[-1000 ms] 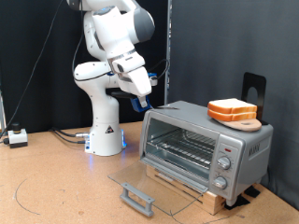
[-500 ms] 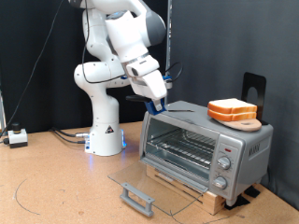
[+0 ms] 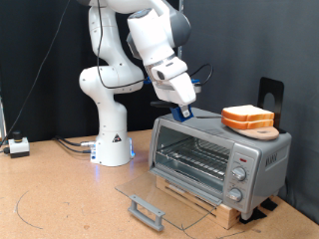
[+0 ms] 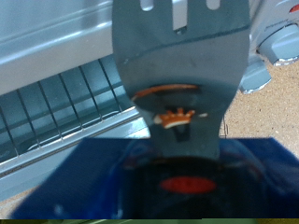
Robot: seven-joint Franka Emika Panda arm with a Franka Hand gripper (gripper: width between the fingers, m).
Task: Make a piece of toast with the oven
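The toast (image 3: 247,117) lies on a tan wooden board (image 3: 261,130) on top of the silver oven (image 3: 219,154), towards the exterior view's right. The oven's glass door (image 3: 159,197) hangs open and flat, and the wire rack (image 3: 199,157) inside is bare. My gripper (image 3: 183,112) hovers over the oven's top left corner, left of the toast. In the wrist view the gripper (image 4: 187,145), with blue fingers (image 4: 238,177), is shut on a grey slotted spatula (image 4: 182,56), which points over the rack (image 4: 56,103) and a knob (image 4: 273,42). The toast is hidden there.
The oven stands on a wooden base (image 3: 204,202) on the brown table. The door handle (image 3: 147,211) sticks out towards the exterior view's bottom. A black stand (image 3: 271,95) rises behind the oven. A small white box (image 3: 17,145) and cables lie at the left.
The arm has swung to the exterior view's right, carrying the gripper from left of the oven to above its top left corner. The toast and oven have not moved.
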